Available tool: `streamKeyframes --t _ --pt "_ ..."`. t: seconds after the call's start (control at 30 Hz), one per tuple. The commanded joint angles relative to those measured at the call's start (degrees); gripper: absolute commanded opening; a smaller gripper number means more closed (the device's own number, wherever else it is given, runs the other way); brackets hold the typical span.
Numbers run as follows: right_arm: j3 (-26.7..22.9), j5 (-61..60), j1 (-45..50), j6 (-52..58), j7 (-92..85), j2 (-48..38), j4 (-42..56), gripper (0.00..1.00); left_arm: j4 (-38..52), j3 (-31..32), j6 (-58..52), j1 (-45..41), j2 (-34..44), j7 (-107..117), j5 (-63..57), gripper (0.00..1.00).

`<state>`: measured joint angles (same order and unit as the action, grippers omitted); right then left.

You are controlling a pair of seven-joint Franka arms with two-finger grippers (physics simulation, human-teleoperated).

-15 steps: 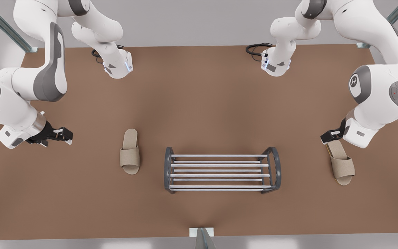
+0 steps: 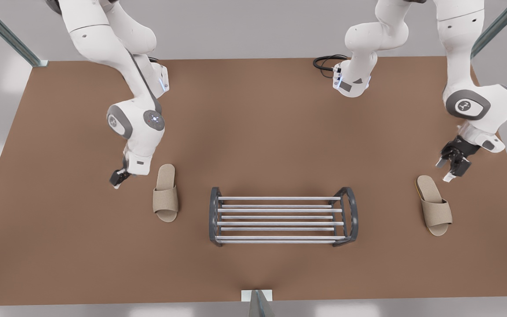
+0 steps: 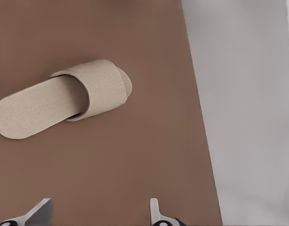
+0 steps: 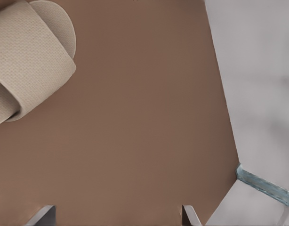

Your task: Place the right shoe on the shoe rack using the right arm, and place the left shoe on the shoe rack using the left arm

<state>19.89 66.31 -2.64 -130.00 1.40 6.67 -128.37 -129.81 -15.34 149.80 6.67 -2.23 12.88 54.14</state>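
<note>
Two shoes lie flat on the brown table [image 2: 253,132], one on each side of the shoe rack [image 2: 280,223], and neither is on it. The shoe rack stands near the table's front edge in the middle of the front view, its silver bars running across between the two dark arched end frames.

The right shoe [image 2: 165,193], a beige slipper, lies on the front view's left, near the rack's end frame but apart from it, with its open toe towards the near edge. The left shoe [image 2: 434,206], its twin, lies well apart from the rack on the front view's right, turned slightly askew.

On the front view's left, my right gripper [image 2: 117,179] hangs just beside the right shoe's heel end, on the side away from the rack, without touching it. Its fingers are spread wide with nothing between them; the right wrist view shows the strap and toe of that shoe [image 4: 27,61] ahead of the parted tips [image 4: 117,216].

On the front view's right, my left gripper [image 2: 446,171] hovers close by the left shoe's heel, towards the far side of the table, also apart from it. Its fingers [image 3: 41,212] stand wide open and empty, with the whole slipper [image 3: 64,99] in the left wrist view.
</note>
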Motion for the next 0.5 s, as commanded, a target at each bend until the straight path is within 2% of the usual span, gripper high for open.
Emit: streamKeyframes --t 0.0,0.03,0.07,0.13,0.23,0.33,0.47 --pt "0.41 45.29 -0.52 -11.51 51.23 0.27 -5.22 1.0 -0.27 -0.66 16.05 -8.78 -1.2 -27.63 26.36 1.0" --pt "0.32 57.69 -0.96 -11.33 62.74 0.53 -8.3 1.0 -0.27 -0.75 15.96 -8.78 -2.25 -34.93 31.37 1.0" --pt "0.41 61.83 -0.61 -10.72 71.11 1.5 -10.94 1.0 -0.27 -0.75 15.7 -8.78 -3.83 -41.26 35.15 1.0" --pt "0.41 67.45 -0.26 -8.09 75.94 3.08 -12.61 1.0 -0.18 -0.66 15.61 -8.78 -6.56 -43.99 36.39 1.0" --pt "0.41 86.0 0.01 -0.43 89.21 5.28 -15.6 1.0 0.17 -0.75 15.17 -8.69 -8.41 -48.74 38.06 1.0" --pt "0.58 90.05 0.18 2.12 96.6 5.8 -16.39 1.0 0.34 -6.11 8.58 -7.99 -10.25 -52.87 39.81 1.0" --pt "1.29 90.23 1.85 7.12 99.33 8.62 -16.04 1.0 2.1 -6.2 4.71 -6.94 -14.56 -62.96 51.5 1.0"
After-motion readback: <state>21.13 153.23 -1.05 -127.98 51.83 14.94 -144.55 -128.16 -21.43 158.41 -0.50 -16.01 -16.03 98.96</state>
